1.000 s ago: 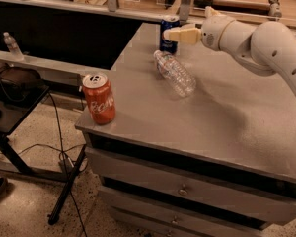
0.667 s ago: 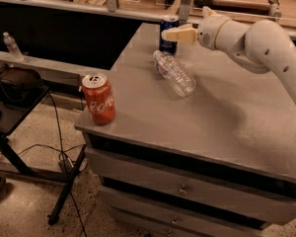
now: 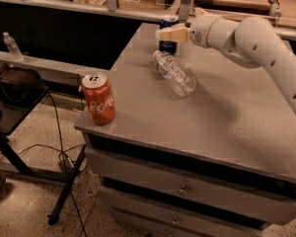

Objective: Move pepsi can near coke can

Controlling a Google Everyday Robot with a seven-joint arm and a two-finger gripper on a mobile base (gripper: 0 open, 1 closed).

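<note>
the pepsi can (image 3: 166,46) stands upright, long axis vertical, at the upper centre of the frame on the table's (image 3: 227,117) far edge; it is dark blue with a silver top. the gripper (image 3: 164,33) crosses its front; it is not pinching the can. the coke can (image 3: 99,99) stands upright at left centre.

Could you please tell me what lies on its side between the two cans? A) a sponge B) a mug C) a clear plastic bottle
C: the clear plastic bottle lies between the coke can and the pepsi can, with the gripper at the pepsi can.
</note>
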